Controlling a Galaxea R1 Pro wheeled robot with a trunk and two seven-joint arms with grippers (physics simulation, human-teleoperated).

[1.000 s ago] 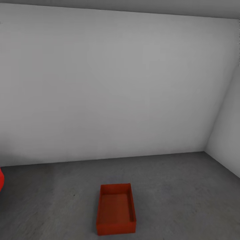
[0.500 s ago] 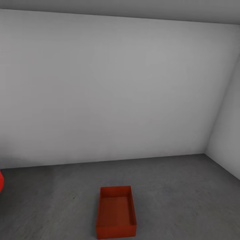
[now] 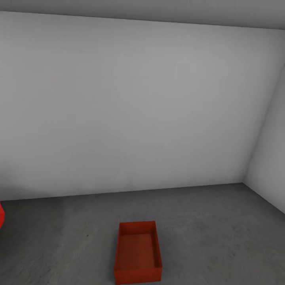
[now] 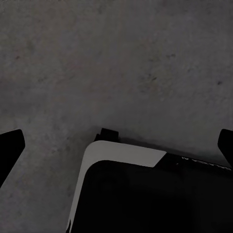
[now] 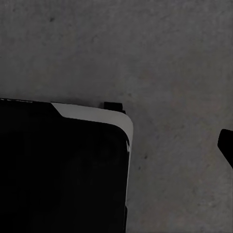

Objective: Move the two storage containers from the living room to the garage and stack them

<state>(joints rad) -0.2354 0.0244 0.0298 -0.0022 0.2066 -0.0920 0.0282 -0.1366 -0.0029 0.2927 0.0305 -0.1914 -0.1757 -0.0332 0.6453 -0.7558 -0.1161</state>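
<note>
Already one storage container (image 3: pixel 137 252) stands on the dark grey floor (image 3: pixel 221 233) of the garage, open side up and empty, near the lower edge of the head view and well apart from the pale wall (image 3: pixel 134 107). A sliver of the red car (image 3: pixel 1 215) shows at the left edge. I judge that half of the task is done: this bin is placed, and the second one must be fetched from the living room and stacked on it.

The left tool (image 4: pixel 116 145) has its dark fingertips wide apart, gripping nothing, above bare floor beside the robot's base (image 4: pixel 145 194). For the right tool (image 5: pixel 225 145) I see one fingertip, so I cannot tell its state.
</note>
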